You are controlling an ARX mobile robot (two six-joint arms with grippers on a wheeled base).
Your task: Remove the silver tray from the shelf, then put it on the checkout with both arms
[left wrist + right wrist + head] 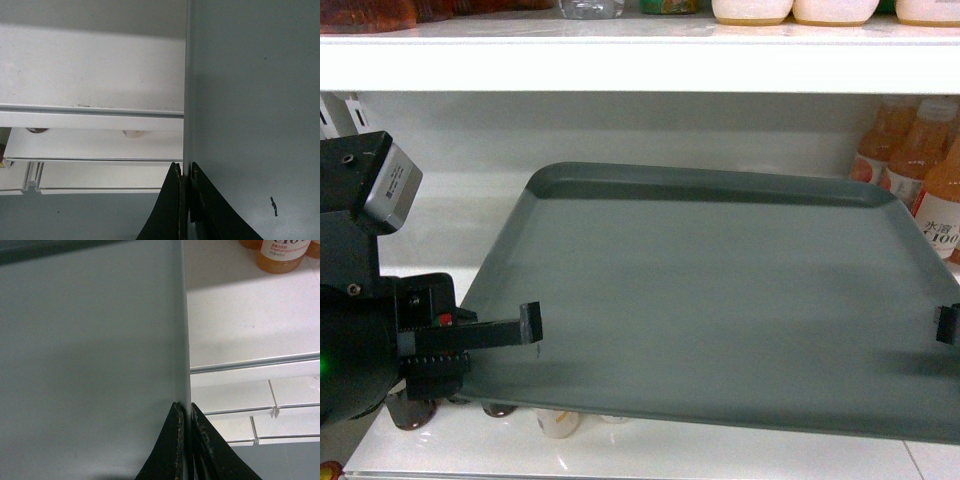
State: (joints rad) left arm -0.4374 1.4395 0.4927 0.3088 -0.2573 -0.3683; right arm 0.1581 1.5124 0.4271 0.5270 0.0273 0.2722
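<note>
The silver tray (720, 300), flat and grey-green with a low rim, fills the middle of the head view, held out in front of the white shelf (450, 215). My left gripper (525, 328) is shut on the tray's left rim. In the left wrist view its black fingers (172, 210) pinch the tray's edge (186, 100). My right gripper (948, 325) shows only as a black tip at the tray's right rim. In the right wrist view its fingers (172, 450) are shut on the tray's right edge (184, 340). The checkout is out of view.
Orange juice bottles (920, 160) stand on the shelf at the back right, also seen as a bottle (282, 255) in the right wrist view. An upper shelf board (640, 60) with goods runs overhead. Small items (558, 422) sit on a lower shelf under the tray.
</note>
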